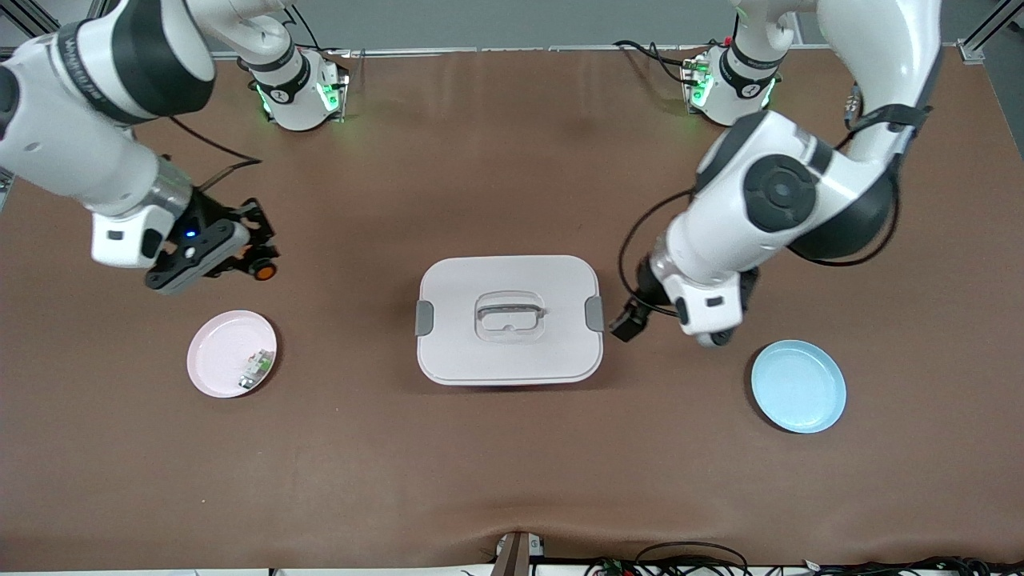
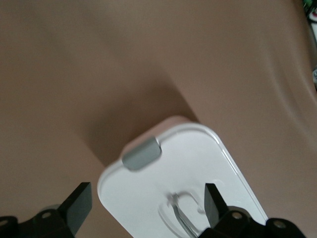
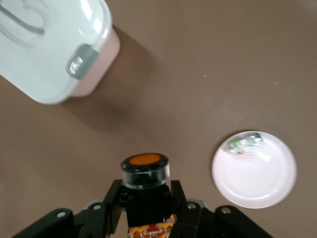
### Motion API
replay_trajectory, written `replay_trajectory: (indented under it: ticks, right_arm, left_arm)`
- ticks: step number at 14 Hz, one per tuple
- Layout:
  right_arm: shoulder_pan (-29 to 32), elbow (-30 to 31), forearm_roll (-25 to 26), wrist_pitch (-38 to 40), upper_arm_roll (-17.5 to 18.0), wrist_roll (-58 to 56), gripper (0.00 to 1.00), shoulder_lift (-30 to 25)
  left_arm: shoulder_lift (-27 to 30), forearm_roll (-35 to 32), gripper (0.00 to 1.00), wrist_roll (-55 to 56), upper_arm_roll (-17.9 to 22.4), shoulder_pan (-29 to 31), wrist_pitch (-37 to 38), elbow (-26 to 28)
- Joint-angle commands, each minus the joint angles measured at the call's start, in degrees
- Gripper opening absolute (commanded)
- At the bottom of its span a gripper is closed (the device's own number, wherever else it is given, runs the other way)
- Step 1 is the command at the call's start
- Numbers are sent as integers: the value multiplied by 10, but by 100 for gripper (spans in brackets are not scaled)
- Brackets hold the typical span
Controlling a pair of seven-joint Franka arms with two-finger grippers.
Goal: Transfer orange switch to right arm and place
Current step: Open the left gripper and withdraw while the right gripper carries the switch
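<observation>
The orange switch (image 1: 262, 270), a stubby black part with a round orange button end, sits between the fingers of my right gripper (image 1: 250, 258). In the right wrist view the switch (image 3: 145, 171) points its orange face outward and the right gripper (image 3: 145, 188) is shut on its black body. This gripper hangs over bare table close to the pink plate (image 1: 216, 352). My left gripper (image 1: 640, 316) is open and holds nothing, beside the white box (image 1: 464, 356) at the left arm's end of it. In the left wrist view the left gripper (image 2: 147, 198) frames the box lid (image 2: 163, 163).
The pink plate (image 3: 257, 173) carries a small white-and-green flat part (image 1: 254, 370) (image 3: 242, 144). A blue plate (image 1: 798, 386) lies toward the left arm's end, nearer the front camera than the left gripper. The white lidded box (image 3: 49, 54) with grey clasps stands mid-table.
</observation>
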State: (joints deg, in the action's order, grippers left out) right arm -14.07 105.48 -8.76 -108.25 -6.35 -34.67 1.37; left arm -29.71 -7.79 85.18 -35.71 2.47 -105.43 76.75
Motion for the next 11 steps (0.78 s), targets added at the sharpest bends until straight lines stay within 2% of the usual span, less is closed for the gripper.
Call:
replay_trajectory:
  ticks: [1,4,7,11]
  right_arm:
    - [46,-12,43,-1,11,-104,3,17]
    - [85,-14,70,-27,11,-219,3,43]
    - [119,-14,71,-70,11,-333,3,82]
    - [152,-15,71,-122,11,-460,3,138]
  left_arm:
    - [38,-24,100,-102,-2,47,32,7]
    - [64,-34,100,-230,-1,103,68,8]
    - [85,-69,100,-371,-3,147,97,7]
    - [132,-69,100,-470,-4,196,173,8]
